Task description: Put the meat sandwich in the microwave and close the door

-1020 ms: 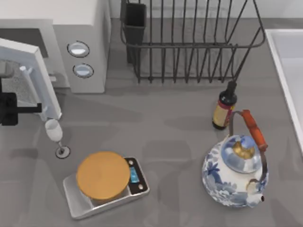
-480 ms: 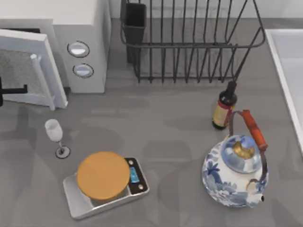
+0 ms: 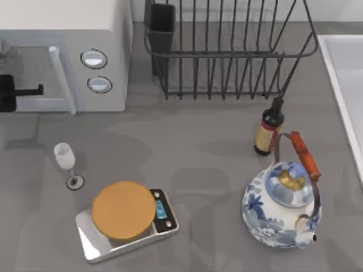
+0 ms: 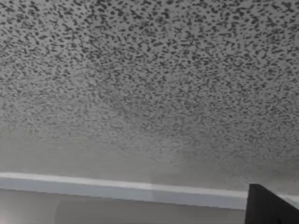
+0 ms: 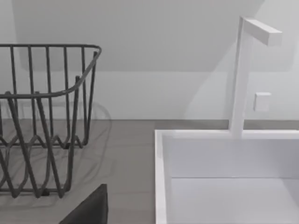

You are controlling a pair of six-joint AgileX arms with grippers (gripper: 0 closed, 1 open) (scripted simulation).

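Note:
The white microwave (image 3: pixel 62 17) stands at the table's back left, with two round knobs (image 3: pixel 94 58) on its grey side panel. Its door (image 3: pixel 31 71), a grey mesh window in a white frame, lies flat against the front, with the pale bar handle (image 3: pixel 62 79) beside the knobs. My left gripper (image 3: pixel 20 92) is a black shape against the door's left part. In the left wrist view the door's mesh (image 4: pixel 140 93) is very close. The meat sandwich is hidden. A dark part of my right gripper (image 5: pixel 88 210) shows in the right wrist view.
A wine glass (image 3: pixel 67 164) stands in front of the microwave, with a silver scale (image 3: pixel 127 221) bearing an orange disc nearer the front. A dark bottle (image 3: pixel 269 127) and a blue-white teapot (image 3: pixel 283 204) stand on the right. A wire dish rack (image 3: pixel 227 51) is at the back, a white sink (image 3: pixel 346 85) at the right edge.
The door has swung from partly open to flat against the microwave's front. My left gripper followed it toward the back of the table.

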